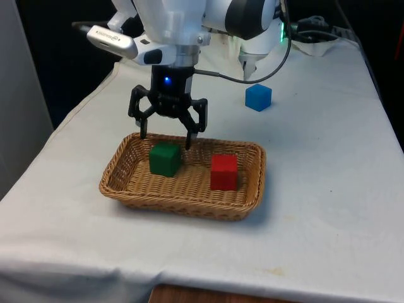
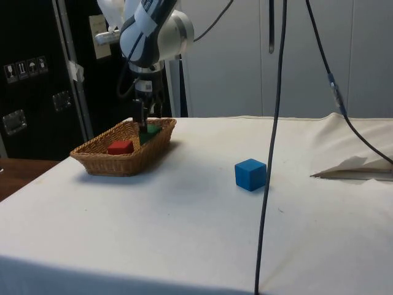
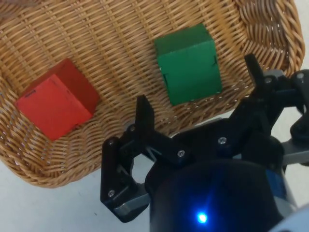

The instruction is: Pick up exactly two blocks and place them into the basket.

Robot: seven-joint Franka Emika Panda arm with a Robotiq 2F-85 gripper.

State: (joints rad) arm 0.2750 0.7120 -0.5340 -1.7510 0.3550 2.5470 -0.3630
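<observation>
A wicker basket (image 1: 249, 189) (image 2: 98, 161) (image 3: 96, 29) lies on the white cloth. Inside it rest a green block (image 1: 165, 158) (image 2: 149, 132) (image 3: 189, 64) and a red block (image 1: 224, 172) (image 2: 120, 147) (image 3: 58, 99), apart from each other. My gripper (image 1: 166, 140) (image 2: 142, 125) (image 3: 198, 89) hangs open just above the basket's far rim, right behind the green block, with nothing between its fingers. A blue block (image 1: 258, 97) (image 2: 250, 174) sits on the cloth outside the basket, farther back towards the front view's right.
Black cables (image 2: 276, 123) hang down in front of the side view. A crease in the cloth (image 2: 353, 169) lies at that view's right edge. Open cloth surrounds the basket on the near side.
</observation>
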